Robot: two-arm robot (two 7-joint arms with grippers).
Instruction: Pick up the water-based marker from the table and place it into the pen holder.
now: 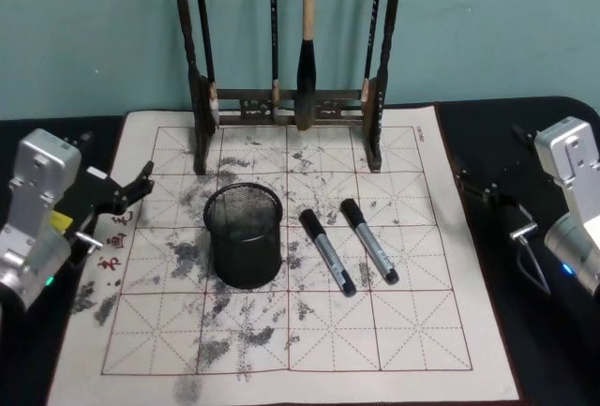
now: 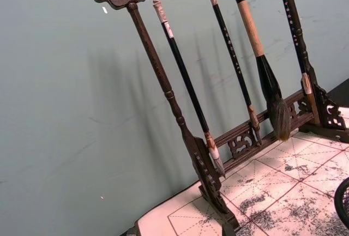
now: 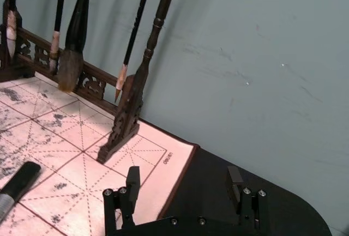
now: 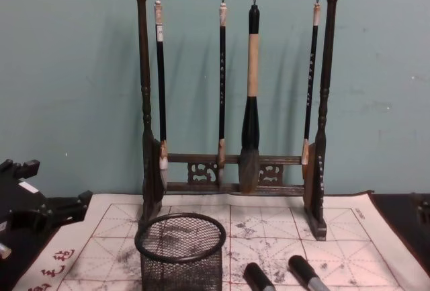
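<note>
Both arms wait at the sides of the black table [image 1: 553, 359]. My left gripper [image 1: 139, 187] hangs over the left edge of the gridded practice mat [image 1: 422, 331], jaws parted and gripping nothing. My right gripper [image 3: 184, 180] sits just beside the mat's right edge, toward the back corner, jaws spread wide the same way.

The mesh pen holder [image 1: 244, 237] stands upright on the mat, a little left of centre. Just to its right I see two markers lying flat on the ink-spattered grid, side by side, slanted alike and not touching: the first marker [image 1: 327, 252] near the holder, the second marker [image 1: 368, 241] further right. I cannot tell which is the water-based one.

Behind them the wooden brush rack [image 1: 286, 106] stands along the mat's back edge with four brushes [image 4: 252, 103] hanging. Its right foot is planted close behind the markers' far ends.
</note>
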